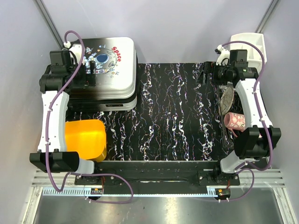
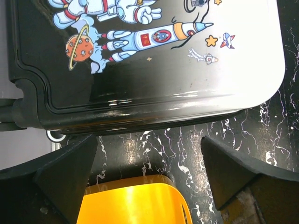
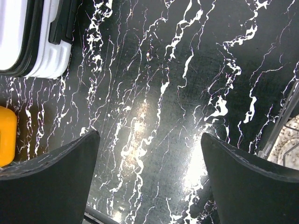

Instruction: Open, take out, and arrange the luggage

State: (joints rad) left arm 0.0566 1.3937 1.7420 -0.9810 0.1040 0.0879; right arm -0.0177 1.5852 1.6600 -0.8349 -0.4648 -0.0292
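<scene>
The left pincer (image 2: 149,186) stands with its jaws spread wide and nothing between them, hovering over the near edge of the luggage (image 1: 112,70). The right pincer (image 3: 149,177) is equally wide and empty, over bare black marbled table (image 1: 177,116) at about 2 o'clock in the overhead view.

The luggage lies flat at about 10 o'clock on the table, printed panel up and apparently closed. A yellow bin (image 1: 84,137) sits near it at 8 o'clock.

I judge the shell stiff and unyielding, so it will not deform under the jaws, but its glossy face looks slippery and offers nothing to pinch from above. Its weight cannot be read here; the case is small, yet whatever it holds is hidden. The better holds seem to be the raised lip along the edge and the seam between the halves. Opening it will probably need one pincer to steady the base while the other lifts the lid.

The overhead view alone shows the whole layout and both arms. The left wrist view alone shows the rim moulding and the reflection along the near edge, which confirm the gloss. The right wrist view alone shows the ribbed side wall at 11 o'clock, with a dark fitting (image 3: 60,23) on it, possibly a handle or latch.
</scene>
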